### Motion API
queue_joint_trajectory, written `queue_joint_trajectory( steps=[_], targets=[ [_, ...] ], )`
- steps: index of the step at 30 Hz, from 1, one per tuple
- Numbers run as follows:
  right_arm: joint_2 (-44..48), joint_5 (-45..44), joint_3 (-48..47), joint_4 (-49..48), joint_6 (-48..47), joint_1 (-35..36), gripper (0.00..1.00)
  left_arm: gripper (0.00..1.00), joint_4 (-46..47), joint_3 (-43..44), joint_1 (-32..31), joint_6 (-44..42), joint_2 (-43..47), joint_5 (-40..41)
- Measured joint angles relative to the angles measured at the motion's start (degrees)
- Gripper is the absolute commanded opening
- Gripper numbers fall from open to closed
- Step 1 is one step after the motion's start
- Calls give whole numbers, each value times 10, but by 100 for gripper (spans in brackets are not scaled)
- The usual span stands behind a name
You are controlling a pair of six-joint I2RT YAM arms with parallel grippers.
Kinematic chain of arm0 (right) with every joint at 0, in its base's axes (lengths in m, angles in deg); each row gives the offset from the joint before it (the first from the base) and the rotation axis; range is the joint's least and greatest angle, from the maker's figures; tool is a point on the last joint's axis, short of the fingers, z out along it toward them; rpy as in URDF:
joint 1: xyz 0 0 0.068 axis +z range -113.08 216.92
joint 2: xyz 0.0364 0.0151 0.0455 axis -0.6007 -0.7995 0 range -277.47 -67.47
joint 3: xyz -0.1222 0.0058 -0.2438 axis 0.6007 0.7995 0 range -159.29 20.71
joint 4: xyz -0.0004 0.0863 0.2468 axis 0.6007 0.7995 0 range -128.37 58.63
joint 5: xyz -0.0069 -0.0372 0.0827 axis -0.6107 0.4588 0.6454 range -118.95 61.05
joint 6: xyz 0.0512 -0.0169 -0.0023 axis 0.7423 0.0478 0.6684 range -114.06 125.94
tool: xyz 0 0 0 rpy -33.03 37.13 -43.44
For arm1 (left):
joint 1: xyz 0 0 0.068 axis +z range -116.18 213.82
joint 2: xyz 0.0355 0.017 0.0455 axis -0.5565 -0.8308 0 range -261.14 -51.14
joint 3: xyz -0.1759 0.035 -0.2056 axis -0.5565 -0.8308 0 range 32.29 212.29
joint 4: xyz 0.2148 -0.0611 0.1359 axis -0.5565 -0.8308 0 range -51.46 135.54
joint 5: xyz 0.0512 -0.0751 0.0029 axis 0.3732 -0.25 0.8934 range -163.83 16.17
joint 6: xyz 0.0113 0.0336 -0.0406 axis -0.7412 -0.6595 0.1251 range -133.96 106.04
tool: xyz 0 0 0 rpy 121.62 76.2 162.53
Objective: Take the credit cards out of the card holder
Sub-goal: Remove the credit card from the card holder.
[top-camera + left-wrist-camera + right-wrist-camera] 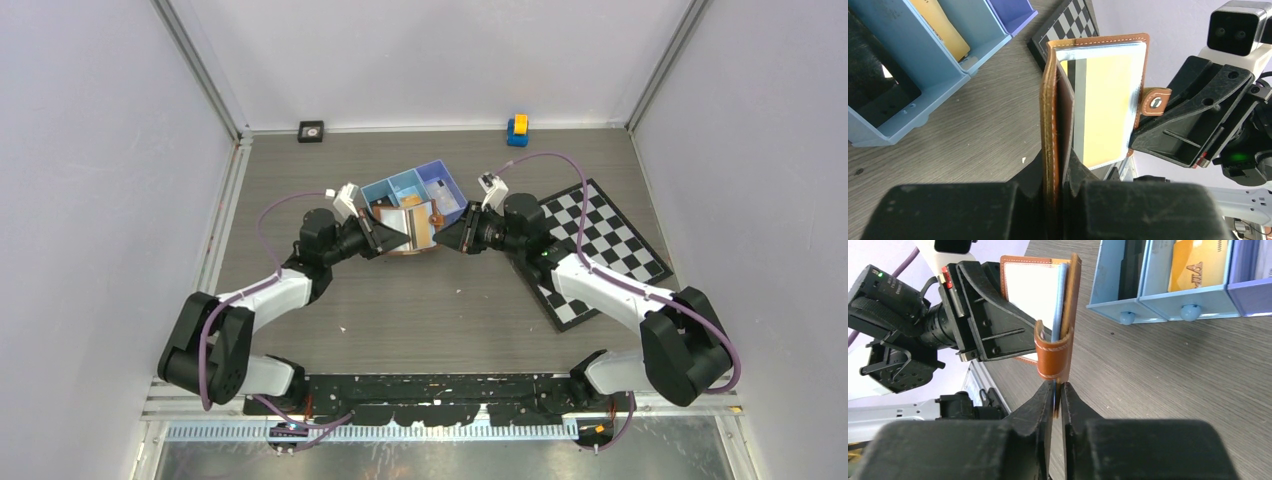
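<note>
1. Between my two arms, just in front of the blue tray (447, 170), I see the card holder (410, 225) held open on edge.
2. Left gripper (1054, 170): fingers clamped on its brown cover.
3. Right gripper (1058, 390): fingers pinched on the holder's right edge.
4. Orange card (1198, 265) lies in the tray's middle compartment.

Both arms are built alike, with black motor housings at the joints and white shells on the links between. The left arm (270, 295) and right arm (600, 290) stand on a black base rail (440, 385), one at each end of it. A purple cable (262, 228) runs along each arm away from the rail. Each wrist carries a white camera block (1235, 27) with two dark lenses. The fingers (1028, 185) are matt black wedges, ribbed, with small screws. A green light (1237, 157) glows on the right wrist.
</note>
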Motion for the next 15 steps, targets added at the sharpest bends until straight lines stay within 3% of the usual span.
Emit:
queue_joint_trajectory(
  steps=[11, 15],
  targets=[
    [-19, -19, -11, 33, -9, -3, 24, 0, 22, 0, 1, 9, -9, -19],
    [-20, -15, -11, 34, -10, -3, 6, 0, 23, 0, -1, 11, -14, -22]
  ],
)
